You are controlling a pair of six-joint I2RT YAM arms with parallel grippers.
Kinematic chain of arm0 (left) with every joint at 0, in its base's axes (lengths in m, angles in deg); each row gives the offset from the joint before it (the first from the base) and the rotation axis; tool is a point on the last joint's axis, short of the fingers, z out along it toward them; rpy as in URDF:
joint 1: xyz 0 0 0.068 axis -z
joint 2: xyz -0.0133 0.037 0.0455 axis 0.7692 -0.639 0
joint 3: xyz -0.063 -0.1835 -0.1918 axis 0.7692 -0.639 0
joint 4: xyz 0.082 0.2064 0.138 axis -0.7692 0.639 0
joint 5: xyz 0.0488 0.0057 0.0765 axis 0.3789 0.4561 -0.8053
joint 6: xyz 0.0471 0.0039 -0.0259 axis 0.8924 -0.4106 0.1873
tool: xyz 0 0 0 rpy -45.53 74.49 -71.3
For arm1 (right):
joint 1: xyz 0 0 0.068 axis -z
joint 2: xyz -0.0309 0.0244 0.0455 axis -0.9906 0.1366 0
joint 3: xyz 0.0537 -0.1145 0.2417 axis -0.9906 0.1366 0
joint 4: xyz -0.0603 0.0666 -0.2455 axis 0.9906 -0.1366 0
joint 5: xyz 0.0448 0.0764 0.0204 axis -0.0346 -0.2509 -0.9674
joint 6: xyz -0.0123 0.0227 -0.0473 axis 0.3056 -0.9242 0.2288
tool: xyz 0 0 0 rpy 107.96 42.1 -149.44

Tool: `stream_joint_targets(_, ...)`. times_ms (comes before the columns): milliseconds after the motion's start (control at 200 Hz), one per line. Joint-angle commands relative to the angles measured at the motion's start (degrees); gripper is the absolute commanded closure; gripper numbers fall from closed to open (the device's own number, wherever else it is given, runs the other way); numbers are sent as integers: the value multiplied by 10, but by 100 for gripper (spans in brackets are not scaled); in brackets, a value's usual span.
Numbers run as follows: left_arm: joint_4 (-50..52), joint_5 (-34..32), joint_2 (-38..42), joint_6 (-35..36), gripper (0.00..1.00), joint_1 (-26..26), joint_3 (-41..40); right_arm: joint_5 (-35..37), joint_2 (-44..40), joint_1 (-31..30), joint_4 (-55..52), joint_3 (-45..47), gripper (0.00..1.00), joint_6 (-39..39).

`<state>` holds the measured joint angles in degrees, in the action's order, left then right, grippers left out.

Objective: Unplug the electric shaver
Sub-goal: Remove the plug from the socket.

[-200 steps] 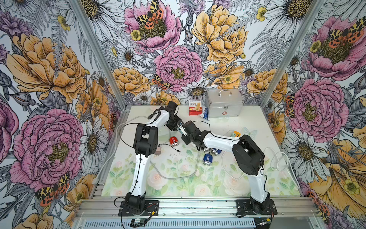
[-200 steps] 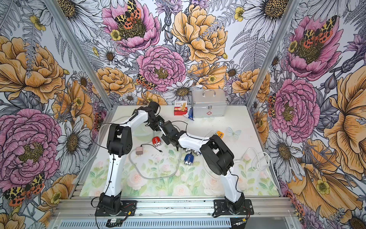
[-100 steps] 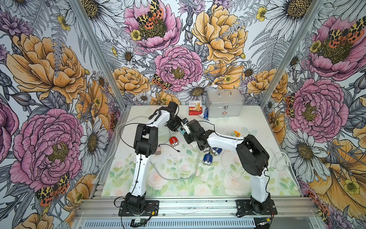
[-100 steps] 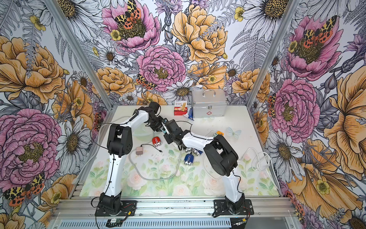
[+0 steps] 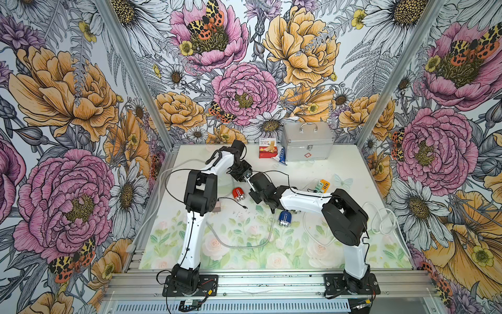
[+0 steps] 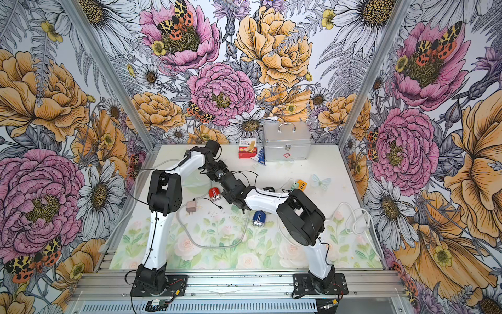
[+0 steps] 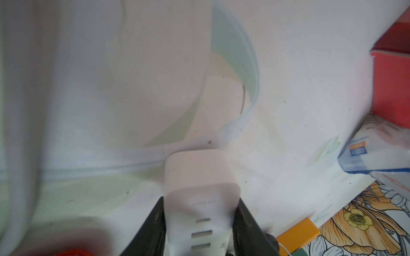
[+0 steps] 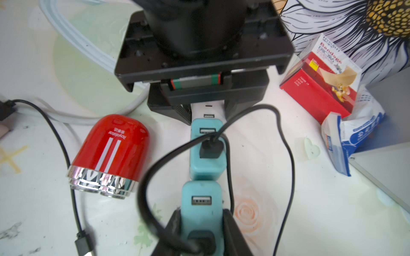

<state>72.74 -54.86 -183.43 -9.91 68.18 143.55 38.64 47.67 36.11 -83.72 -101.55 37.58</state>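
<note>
In the right wrist view, my right gripper [image 8: 200,215] is shut on the nearer teal charger [image 8: 200,199], which has a black cable plugged into it. The charger sits on a white power strip [image 8: 207,109]. A second teal charger [image 8: 207,164] with a black plug stands farther along the strip. My left gripper [image 7: 201,199] is shut on the strip's end [image 7: 199,177]. A red shaver [image 8: 111,153] lies beside the strip, and a loose black cable end [image 8: 82,243] lies near it. A blue shaver [image 5: 284,218] lies under my right forearm. Both grippers meet mid-table: left [image 5: 245,174], right [image 5: 255,187].
A silver first-aid case [image 5: 307,145], a red bandage box [image 5: 267,148] and a blue-white packet [image 8: 355,133] stand at the back. A pink adapter [image 5: 217,209] lies left. Orange and green plugs [image 5: 322,186] and a white coiled cable [image 5: 380,217] lie right. A grey cord [image 5: 244,246] loops across the front.
My right gripper has crept slightly toward the front. The left arm holds still, and both grips are unchanged.
</note>
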Motion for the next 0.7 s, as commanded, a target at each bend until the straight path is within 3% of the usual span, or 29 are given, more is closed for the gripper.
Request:
stream_joint_targets(0,-12,-20,-41,-26,72,3,-17,-200,-46,32,29,-1,96,-86)
stream_joint_targets(85,-12,-21,-41,-27,72,6,-19,-246,-40,33,29,-4,97,-97)
stream_joint_targets(175,-12,-22,-42,-27,72,6,-18,-232,-37,22,29,-4,97,-91)
stream_joint_targets(380,-12,-24,-43,-30,72,5,-18,32,-38,-40,28,8,99,14)
stream_joint_targets(505,-12,-23,-46,-31,72,6,-15,106,-31,-52,28,5,99,38)
stream_joint_targets(600,-12,-22,-48,-32,72,7,-14,111,-37,-48,29,5,99,29)
stream_joint_targets(695,-12,-23,-48,-31,72,6,-13,42,-55,-25,29,17,99,-23)
